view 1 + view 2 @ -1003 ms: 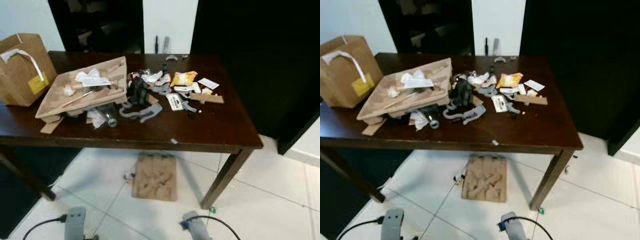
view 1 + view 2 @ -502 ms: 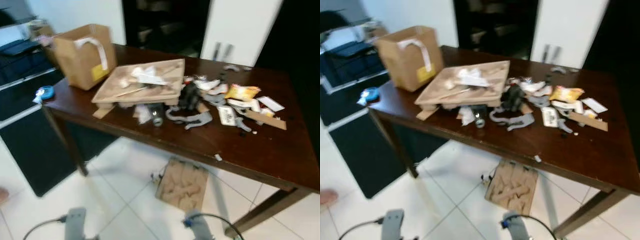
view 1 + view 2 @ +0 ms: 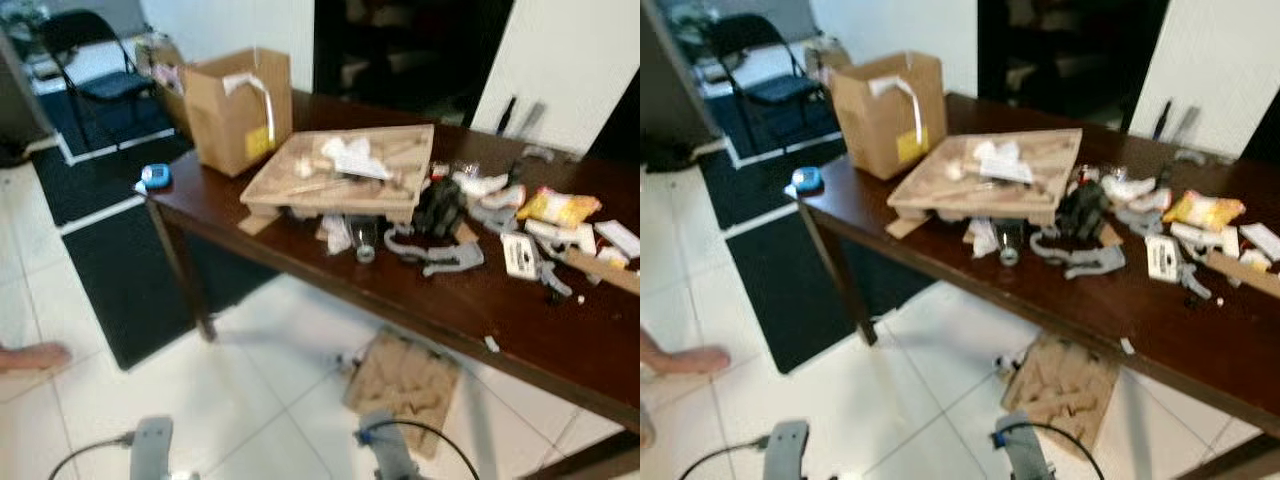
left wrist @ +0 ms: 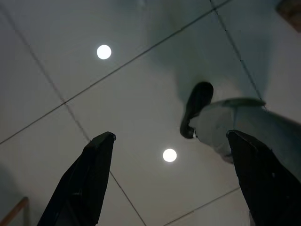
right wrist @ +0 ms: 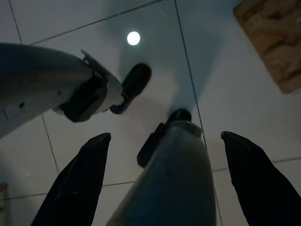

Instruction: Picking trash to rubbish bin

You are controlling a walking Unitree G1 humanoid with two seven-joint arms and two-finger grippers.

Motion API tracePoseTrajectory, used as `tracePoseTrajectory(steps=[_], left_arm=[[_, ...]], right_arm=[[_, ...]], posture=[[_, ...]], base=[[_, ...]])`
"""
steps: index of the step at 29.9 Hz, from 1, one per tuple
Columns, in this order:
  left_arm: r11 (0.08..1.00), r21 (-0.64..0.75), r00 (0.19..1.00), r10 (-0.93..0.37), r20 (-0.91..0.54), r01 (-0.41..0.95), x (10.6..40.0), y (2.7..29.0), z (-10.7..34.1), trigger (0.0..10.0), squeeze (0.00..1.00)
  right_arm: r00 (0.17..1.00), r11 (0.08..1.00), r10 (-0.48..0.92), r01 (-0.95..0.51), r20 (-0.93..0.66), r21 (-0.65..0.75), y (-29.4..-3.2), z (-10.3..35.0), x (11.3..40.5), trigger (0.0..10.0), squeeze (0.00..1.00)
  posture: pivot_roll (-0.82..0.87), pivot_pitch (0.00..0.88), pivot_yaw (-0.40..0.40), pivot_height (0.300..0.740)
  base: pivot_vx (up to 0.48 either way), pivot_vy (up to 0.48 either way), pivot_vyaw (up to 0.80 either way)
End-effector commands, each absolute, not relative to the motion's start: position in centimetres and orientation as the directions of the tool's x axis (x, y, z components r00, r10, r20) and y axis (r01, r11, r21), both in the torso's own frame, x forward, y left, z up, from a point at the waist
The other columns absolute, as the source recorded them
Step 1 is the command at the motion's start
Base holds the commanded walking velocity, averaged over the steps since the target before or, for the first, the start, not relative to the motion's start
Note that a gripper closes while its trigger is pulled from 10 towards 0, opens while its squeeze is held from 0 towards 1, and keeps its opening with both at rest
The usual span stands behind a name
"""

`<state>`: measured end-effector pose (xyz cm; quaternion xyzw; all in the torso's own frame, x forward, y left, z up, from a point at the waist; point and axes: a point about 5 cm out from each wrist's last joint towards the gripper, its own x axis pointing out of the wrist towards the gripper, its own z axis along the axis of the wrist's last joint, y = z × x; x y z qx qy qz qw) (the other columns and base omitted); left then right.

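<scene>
Dark polished wood forms the table (image 3: 560, 340), your landmark. The trash (image 3: 470, 215), crumpled paper, foil wrappers and grey plastic scraps, lies on its top beside a moulded pulp tray (image 3: 345, 175), ahead of and well above both arms. Your left gripper (image 4: 171, 181) and right gripper (image 5: 164, 174) hang over the floor tiles, fingers spread and empty. By my judgement the right arm is nearer. No bin is identifiable.

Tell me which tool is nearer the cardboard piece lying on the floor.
Right. The right tool hangs just beside the cardboard piece; the left tool hangs farther off, over bare tiles.
</scene>
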<state>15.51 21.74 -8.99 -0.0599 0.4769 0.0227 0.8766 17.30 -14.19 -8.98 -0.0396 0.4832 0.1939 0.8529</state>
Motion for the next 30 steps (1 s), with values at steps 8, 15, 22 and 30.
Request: tracePoseTrajectory(steps=[8, 15, 22, 30], left_arm=[[0.99, -0.085, 0.579, -0.006, -0.816, -0.108, 16.6, 21.8, -8.5, 10.0, 0.0], [0.99, -0.083, 0.594, -0.001, -0.804, -0.11, 17.0, 22.0, -8.3, 10.0, 0.0], [0.991, -0.087, 0.619, -0.004, -0.785, -0.104, 17.7, 21.9, -7.9, 10.0, 0.0], [0.993, -0.083, 0.629, -0.011, -0.777, -0.085, 18.2, 21.8, -7.7, 10.0, 0.0]], right_arm=[[0.546, 0.769, 0.637, -0.5, -0.545, 0.398, -11.3, -4.3, 23.5, 10.0, 0.0], [0.335, 0.4, 0.916, -0.74, -0.22, 0.541, -9.1, -0.3, 25.4, 10.0, 0.0], [0.081, 0.072, 0.997, -0.873, 0.0, 0.483, -7.7, 3.2, 25.5, 10.0, 0.0], [0.173, 0.065, 0.938, -0.94, 0.302, 0.335, -5.2, 10.2, 28.5, 10.0, 0.0]], posture=[[0.1, 0.064, 0.008, 0.74], [0.1, 0.067, 0.001, 0.74], [0.11, 0.069, -0.004, 0.74], [0.11, 0.073, -0.007, 0.74]], base=[[0.0, -0.12, 0.0], [0.0, 0.0, 0.0], [0.0, 0.0, 0.0], [0.0, 0.0, 0.0]])
